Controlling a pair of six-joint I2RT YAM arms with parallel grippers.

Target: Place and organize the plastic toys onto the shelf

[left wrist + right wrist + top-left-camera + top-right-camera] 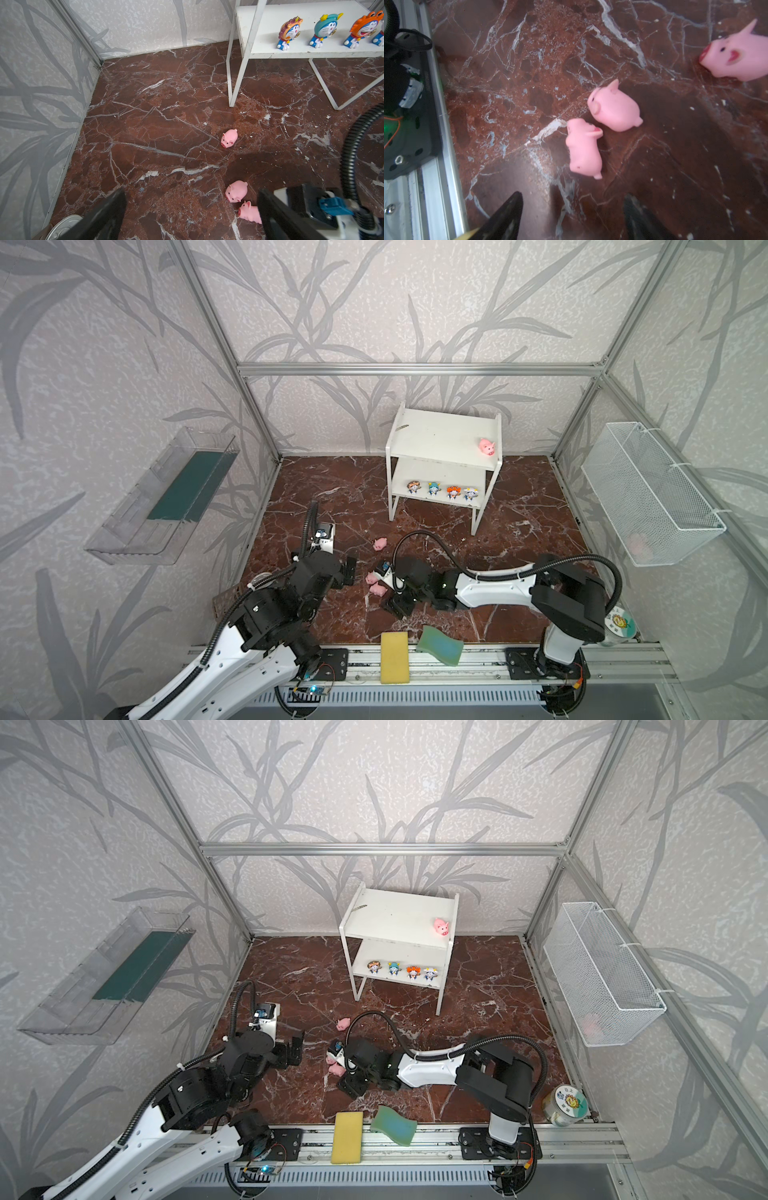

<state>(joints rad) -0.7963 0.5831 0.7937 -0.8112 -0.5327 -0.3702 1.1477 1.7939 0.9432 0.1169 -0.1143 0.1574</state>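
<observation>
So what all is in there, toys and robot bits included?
shelf: one, white, by the back wall.
pigs: five, pink, three on the floor, one on the shelf's top board, one in the basket.
figurines: four, orange, blue and white, shelf's lower board.
sponges: two, yellow and green, front edge.
tray: one, clear, left wall.
basket: one, white wire, right wall.
jar: one, printed lid, front right corner.
left pincer: one, black, open, empty.
right pincer: one, black, open, beside two floor pigs.

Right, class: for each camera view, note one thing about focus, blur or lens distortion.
Right wrist view: soft throughout, the edge pig and right claw's fingertips blurriest. Left wrist view: figurines crisp, left claw's fingers smeared. Both top views: wide-angle lens splays the frame posts; floor sharp.
</observation>
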